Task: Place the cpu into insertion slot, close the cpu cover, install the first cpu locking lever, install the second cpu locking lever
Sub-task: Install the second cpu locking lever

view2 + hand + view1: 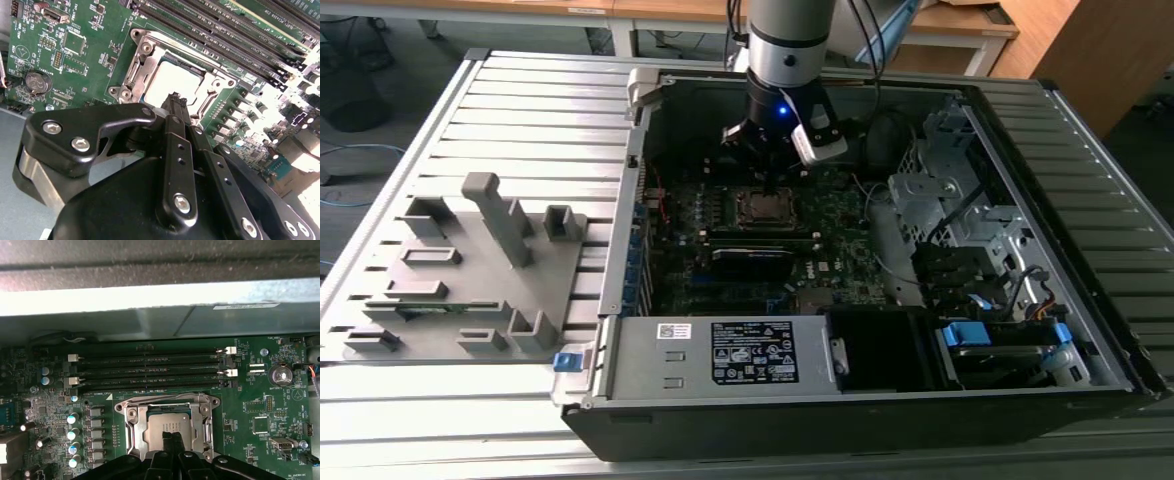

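The cpu, a square chip with a silver-grey top, lies in the insertion slot on the green circuit board. The silver cpu cover appears to lie flat around it, with the chip showing through its window. My gripper hangs straight over the chip, shut, its two black fingertips pressed together with nothing between them. The tips are at or just above the chip's top; I cannot tell if they touch. How the locking levers stand is unclear.
Several long black memory slots run beside the socket. The open computer case wall stands close behind the arm, with a drive cage and cables on the exterior view's right. A grey fixture tray sits on the exterior view's left.
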You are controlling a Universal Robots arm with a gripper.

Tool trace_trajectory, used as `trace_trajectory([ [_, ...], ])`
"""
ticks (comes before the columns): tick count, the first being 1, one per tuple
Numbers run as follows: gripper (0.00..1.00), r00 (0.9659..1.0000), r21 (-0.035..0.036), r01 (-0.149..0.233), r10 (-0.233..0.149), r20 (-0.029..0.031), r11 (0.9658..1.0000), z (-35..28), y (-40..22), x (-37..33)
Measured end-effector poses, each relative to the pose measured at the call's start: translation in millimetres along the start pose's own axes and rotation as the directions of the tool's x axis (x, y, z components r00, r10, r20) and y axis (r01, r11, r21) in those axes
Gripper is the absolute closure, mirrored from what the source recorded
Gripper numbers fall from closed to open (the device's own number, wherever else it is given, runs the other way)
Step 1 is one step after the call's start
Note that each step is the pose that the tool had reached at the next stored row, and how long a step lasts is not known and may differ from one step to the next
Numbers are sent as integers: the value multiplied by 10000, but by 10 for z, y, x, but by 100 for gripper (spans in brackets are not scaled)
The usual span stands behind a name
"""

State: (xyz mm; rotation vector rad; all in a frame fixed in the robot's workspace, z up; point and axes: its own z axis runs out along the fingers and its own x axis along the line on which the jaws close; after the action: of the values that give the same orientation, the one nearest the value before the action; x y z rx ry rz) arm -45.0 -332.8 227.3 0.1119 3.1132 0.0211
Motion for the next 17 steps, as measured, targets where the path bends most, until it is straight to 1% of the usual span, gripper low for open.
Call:
trace_trajectory([
  [17, 89, 10000, 1, 0, 0, 0, 10000, -24, 0, -1],
])
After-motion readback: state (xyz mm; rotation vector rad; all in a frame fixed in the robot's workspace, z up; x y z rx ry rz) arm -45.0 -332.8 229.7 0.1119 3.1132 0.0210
